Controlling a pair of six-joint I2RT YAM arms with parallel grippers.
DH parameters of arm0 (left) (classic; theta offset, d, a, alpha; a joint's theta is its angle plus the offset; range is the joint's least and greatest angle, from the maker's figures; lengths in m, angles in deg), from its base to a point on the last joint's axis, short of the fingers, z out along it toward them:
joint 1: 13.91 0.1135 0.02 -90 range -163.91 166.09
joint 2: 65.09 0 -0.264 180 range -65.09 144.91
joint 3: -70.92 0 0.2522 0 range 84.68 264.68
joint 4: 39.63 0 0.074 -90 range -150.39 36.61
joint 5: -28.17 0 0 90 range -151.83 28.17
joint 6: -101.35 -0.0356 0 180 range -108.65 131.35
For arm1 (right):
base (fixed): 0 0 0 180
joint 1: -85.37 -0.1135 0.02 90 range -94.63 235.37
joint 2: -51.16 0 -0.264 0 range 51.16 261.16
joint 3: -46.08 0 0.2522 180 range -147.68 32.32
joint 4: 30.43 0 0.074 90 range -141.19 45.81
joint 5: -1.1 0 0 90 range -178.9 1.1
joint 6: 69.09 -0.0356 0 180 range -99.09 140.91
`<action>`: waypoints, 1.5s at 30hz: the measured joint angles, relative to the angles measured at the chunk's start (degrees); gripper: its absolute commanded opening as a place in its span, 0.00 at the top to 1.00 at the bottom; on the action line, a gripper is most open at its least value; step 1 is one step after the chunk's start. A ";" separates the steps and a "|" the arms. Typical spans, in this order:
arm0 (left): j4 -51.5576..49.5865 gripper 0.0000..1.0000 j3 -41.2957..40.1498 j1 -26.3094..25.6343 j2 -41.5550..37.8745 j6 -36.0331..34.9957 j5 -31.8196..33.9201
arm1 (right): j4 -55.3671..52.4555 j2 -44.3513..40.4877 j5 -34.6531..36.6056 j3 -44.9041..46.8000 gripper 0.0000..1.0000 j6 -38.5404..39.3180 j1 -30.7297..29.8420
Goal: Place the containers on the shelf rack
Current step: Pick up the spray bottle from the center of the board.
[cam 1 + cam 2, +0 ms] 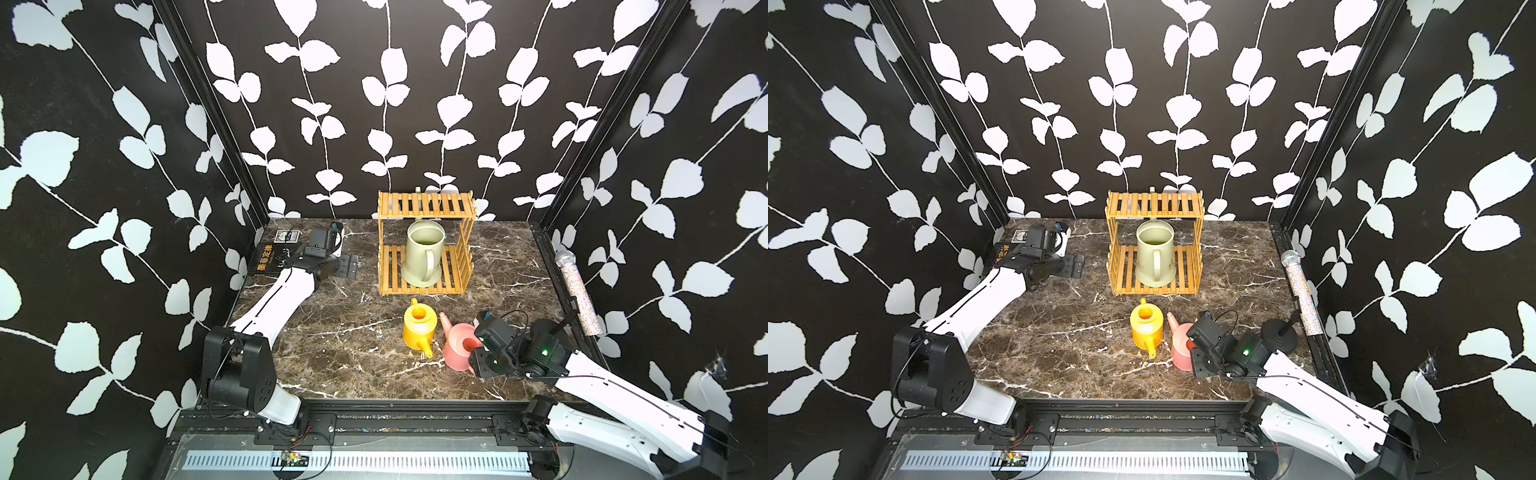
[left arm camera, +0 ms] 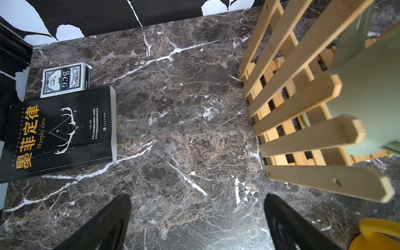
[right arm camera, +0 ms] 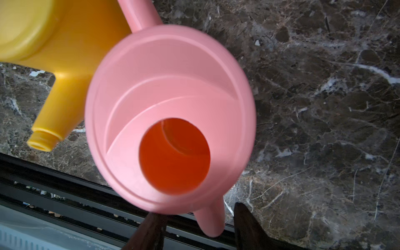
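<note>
Right gripper (image 3: 197, 208): jaws partly open, straddling the handle of the pink can (image 3: 168, 86) with a gap at each finger; nothing clamped. Yellow can (image 3: 71, 43): just beside the pink can, on the side away from the gripper. Both stand on the dark, white-veined marble-pattern table (image 3: 324, 108). Beyond them, the shelf rack (image 1: 424, 203) holds the green can (image 1: 422, 253) upright on its lower tier. Left gripper (image 2: 194, 227): spread wide, empty. Walls (image 1: 374, 83): black, white leaf print.
</note>
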 measured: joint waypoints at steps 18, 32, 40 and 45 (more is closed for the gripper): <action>0.66 0.02 -0.74 0.85 -0.81 0.35 -1.07 | 6.60 2.38 3.10 2.99 0.69 -2.19 -0.72; 1.27 0.01 -1.07 1.70 -1.60 0.76 -1.53 | 10.01 4.44 3.41 3.23 0.87 -1.22 -0.98; 1.42 0.02 -1.07 1.70 -1.60 0.98 -1.92 | 7.98 3.37 4.07 3.08 0.99 -0.66 -0.98; 1.44 0.01 -1.07 1.70 -1.60 0.98 -2.03 | 5.25 2.12 4.66 1.01 1.00 -0.04 -0.98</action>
